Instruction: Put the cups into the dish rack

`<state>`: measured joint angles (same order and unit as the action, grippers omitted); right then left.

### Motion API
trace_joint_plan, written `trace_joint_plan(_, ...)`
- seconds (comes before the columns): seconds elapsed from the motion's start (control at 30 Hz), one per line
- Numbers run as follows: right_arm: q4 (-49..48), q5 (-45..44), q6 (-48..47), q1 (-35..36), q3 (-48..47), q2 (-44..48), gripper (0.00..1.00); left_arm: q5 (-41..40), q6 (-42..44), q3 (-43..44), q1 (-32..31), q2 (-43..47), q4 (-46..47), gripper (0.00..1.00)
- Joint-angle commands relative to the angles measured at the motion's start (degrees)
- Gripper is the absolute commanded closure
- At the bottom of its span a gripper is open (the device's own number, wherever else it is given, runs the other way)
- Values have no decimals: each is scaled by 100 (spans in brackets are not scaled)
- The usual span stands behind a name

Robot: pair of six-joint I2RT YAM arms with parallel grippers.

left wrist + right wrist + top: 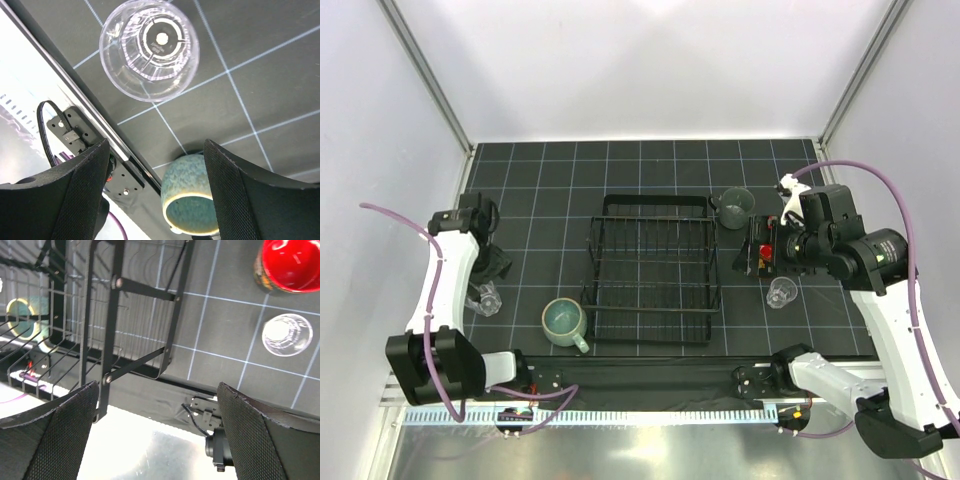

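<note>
Top external view: your dish rack sits mid-table, with all five cups standing outside it; the speckled pale-green mug is just off its near-left corner; the dark grey-green mug is by its far-right corner; the red-lined dark cup and the right clear glass stand to its right; the left clear glass is near the table's left edge; your left gripper hangs by that glass and your right gripper over the red-lined cup. Left wrist view: your pincer is released, its fingers spread around nothing; the left clear glass stands upright ahead, untouched; the pale-green mug shows between the fingers. Right wrist view: jaws wide, grasping nothing; the rack's corner lies below; the red-lined cup and glass sit off to the right.
</note>
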<state>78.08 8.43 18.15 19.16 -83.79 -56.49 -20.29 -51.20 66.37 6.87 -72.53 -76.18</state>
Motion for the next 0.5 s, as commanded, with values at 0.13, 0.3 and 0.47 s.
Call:
trace_joint_plan(0.13, 770, 564, -101, 27, -94, 191, 0, -264, -215, -221, 95, -471, 691, 27)
trace_joint_plan(0.3, 875, 423, -119, 27, -59, 226, 0, -414, -197, -19, 165, -876, 876, 30)
trace_joint_plan(0.47, 884, 388, -172, 27, -190, 112, 0, -432, 4, -1, 420, -1140, 1185, 36)
